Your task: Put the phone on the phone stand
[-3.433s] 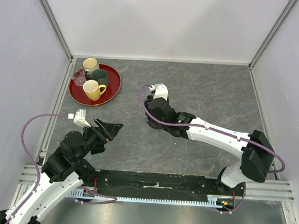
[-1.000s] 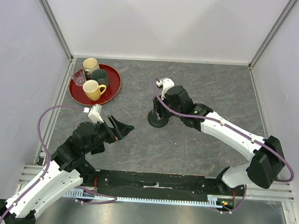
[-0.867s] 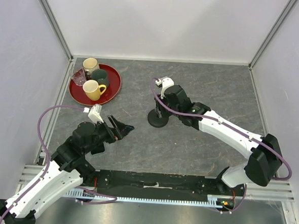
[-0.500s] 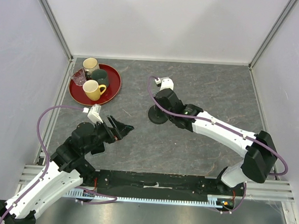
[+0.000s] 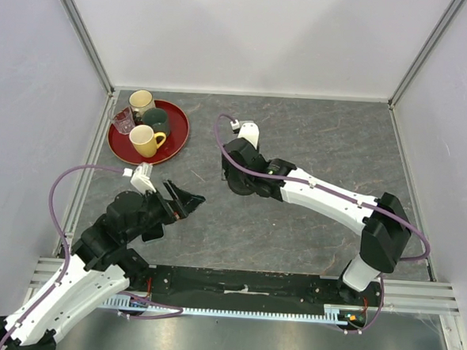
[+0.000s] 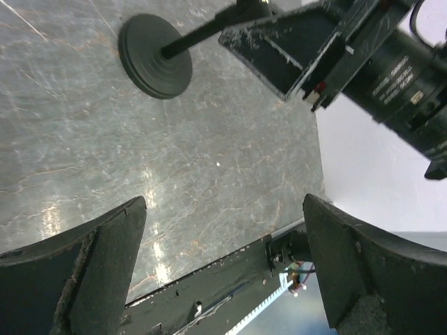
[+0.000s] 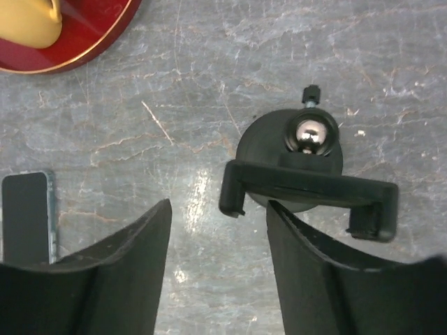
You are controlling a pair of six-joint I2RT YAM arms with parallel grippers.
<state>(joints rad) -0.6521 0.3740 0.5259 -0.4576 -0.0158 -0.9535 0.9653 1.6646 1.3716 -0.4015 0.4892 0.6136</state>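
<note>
Both jaws wide, empty; I see right gripper point(image 7: 218, 216) over phone stand point(image 7: 307, 185), phone point(image 7: 26, 216) flat nearby, left gripper point(image 6: 223, 209) left of the stand.

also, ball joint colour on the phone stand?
Shiny silver; ball joint clearest in right wrist view.

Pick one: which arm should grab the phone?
Left, probably. The phone lies flat left of the phone stand, toward the open left gripper; the open right gripper hovers over the stand.

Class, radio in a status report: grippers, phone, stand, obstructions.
Left gripper open, empty. Right gripper open over the phone stand. Phone flat on table beside it, ungrasped. No obstruction seen.
</note>
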